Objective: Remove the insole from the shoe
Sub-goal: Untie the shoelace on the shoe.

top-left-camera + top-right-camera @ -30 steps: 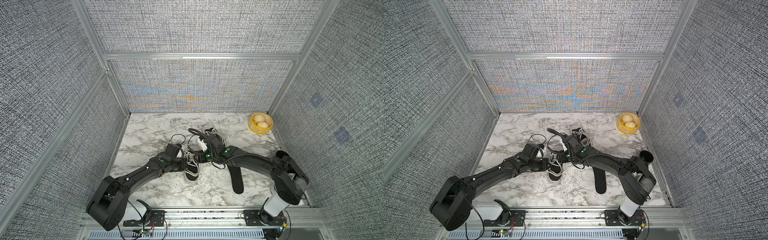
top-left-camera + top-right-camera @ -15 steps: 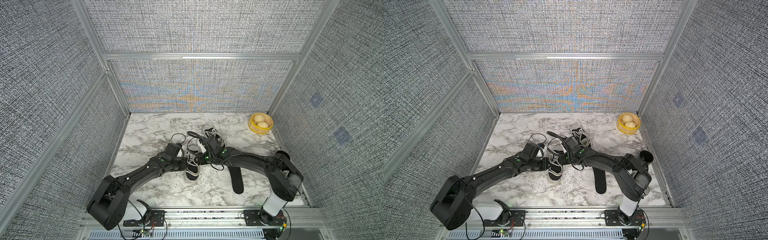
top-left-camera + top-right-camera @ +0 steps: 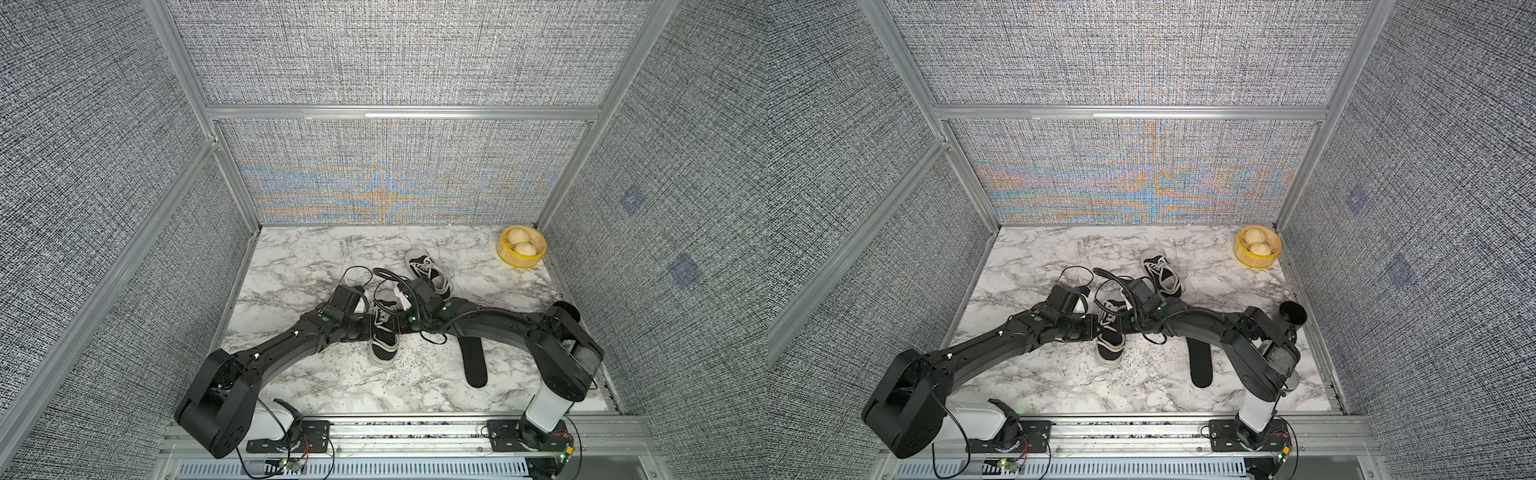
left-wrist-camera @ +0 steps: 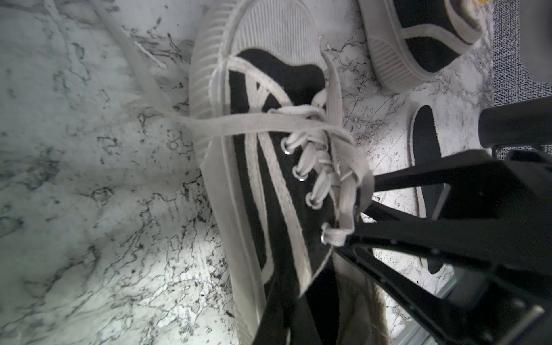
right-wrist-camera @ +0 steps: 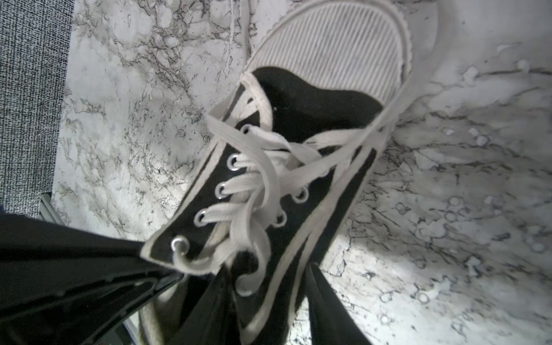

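A black canvas shoe (image 3: 384,332) with white laces lies mid-table, toe toward the back wall. My left gripper (image 4: 283,298) is shut on that shoe's (image 4: 268,179) side wall by the opening. From the opposite side comes my right gripper (image 5: 268,298). It stands open astride the other side wall of the shoe (image 5: 268,179), one finger (image 5: 209,313) inside the opening and one outside. In both top views the two wrists meet over the shoe (image 3: 1111,332). What lies inside the shoe is hidden. A black insole (image 3: 473,361) lies loose and flat on the marble to the right.
A second matching shoe (image 3: 428,270) lies behind the right wrist. At the back right corner stands a yellow bowl (image 3: 521,249) holding two buns. The loose insole (image 3: 1200,361) is under the right forearm. Fabric walls close in three sides of the marble table (image 3: 311,266).
The right wrist has lowered toward the middle shoe, uncovering more of the rear shoe. The left arm and the loose insole stay put.
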Motion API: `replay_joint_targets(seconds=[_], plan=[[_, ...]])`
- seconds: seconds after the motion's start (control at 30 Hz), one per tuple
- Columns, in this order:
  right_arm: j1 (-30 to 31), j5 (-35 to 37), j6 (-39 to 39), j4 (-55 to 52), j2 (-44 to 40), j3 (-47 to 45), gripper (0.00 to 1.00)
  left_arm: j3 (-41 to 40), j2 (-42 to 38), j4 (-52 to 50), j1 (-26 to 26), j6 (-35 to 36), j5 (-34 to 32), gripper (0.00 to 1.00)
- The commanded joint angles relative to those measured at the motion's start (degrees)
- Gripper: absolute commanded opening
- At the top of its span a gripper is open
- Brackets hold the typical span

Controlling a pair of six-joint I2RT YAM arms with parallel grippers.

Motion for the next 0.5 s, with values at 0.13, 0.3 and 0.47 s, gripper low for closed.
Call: replay_joint_targets(seconds=[0.13,0.3,0.47], plan=[[-1.47,0.3,2.5,5.81,0.98,2.47,0.43,-0.19,-0.91,0.72,0.05,0.44,0.5,0.0],[-2.64,-1.29,4.91,9.65,0.35,0.89,0.45,-0.48,-0.71,0.95,0.05,0.35,0.59,0.0],[-2.64,-0.11,7.62,10.03,3.02,3.57,0.47,-0.68,-0.32,1.59,0.05,0.15,1.2,0.0]])
